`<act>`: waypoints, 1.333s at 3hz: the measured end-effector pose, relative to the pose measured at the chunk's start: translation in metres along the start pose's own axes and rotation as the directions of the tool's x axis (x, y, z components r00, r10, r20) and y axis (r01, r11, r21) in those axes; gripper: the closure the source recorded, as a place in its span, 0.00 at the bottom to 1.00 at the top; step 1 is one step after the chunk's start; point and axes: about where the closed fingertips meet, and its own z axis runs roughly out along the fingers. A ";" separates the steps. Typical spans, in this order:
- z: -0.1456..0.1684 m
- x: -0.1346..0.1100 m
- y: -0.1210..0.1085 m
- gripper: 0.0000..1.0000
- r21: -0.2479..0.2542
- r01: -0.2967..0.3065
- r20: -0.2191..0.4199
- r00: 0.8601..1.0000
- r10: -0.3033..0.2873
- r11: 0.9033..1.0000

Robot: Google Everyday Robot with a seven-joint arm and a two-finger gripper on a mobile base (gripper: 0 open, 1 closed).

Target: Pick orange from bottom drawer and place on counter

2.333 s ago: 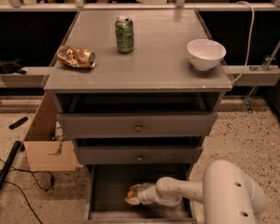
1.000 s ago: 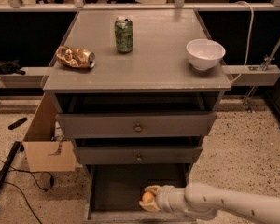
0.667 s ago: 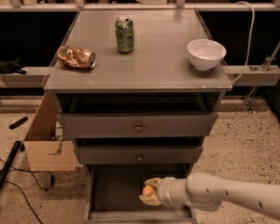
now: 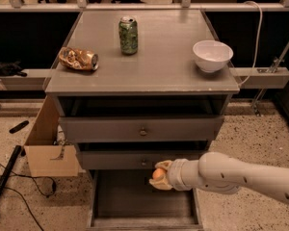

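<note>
The single camera view looks down on a grey three-drawer cabinet. Its flat top, the bench (image 4: pixel 159 66), carries a green drink can (image 4: pixel 128 35) at the back, a crumpled shiny drink can (image 4: pixel 78 58) on the left and a white bowl (image 4: pixel 212 55) on the right.

Below, the bottom drawer (image 4: pixel 135 203) is pulled open and its dark floor looks bare. A pale robot arm (image 4: pixel 231 174) reaches in from the right. Its gripper (image 4: pixel 159 175) hangs above the open drawer, just in front of the middle drawer (image 4: pixel 115 160). The jaws are pinching the orange (image 4: pixel 158 173), which is clear of the drawer floor.

Judging by this, the pick is done: the orange is out of the drawer and in the grip. What is left is to raise it past the cabinet front and set it on the bench, where there is free space between the can and the bowl.

The printing on the cans is too small to read. A cardboard box (image 4: pixel 45 146) stands on the floor to the left.
</note>
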 end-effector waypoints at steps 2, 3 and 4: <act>-0.046 -0.025 -0.012 1.00 0.053 0.031 0.074 0.997 -0.035 0.998; -0.133 -0.108 0.003 1.00 0.101 0.181 0.220 0.955 -0.200 0.978; -0.209 -0.141 0.011 1.00 0.183 0.237 0.256 0.925 -0.279 0.954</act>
